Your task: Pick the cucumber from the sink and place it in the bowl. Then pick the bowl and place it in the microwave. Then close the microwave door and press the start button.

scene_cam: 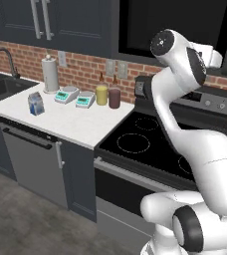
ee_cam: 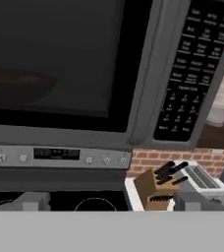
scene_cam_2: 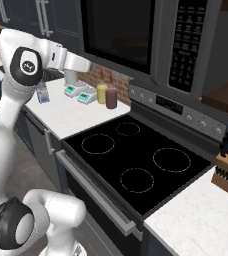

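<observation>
From the hand camera I see my pincer point(ee_cam: 111, 202) spread wide and holding nothing, facing the microwave point(ee_cam: 148, 74), whose door point(ee_cam: 60, 64) is shut. Through its dark glass I make out the bowl point(ee_cam: 18, 84) inside. The sink point(scene_cam: 3, 85) lies far left on the counter point(scene_cam: 70, 122), left of the stove point(scene_cam_2: 136, 160).

the white counter point(scene_cam: 73, 122) carries a paper towel roll point(scene_cam: 50, 73), two scales point(scene_cam: 75, 96), two jars point(scene_cam: 108, 95) and a carton point(scene_cam: 35, 103).
</observation>
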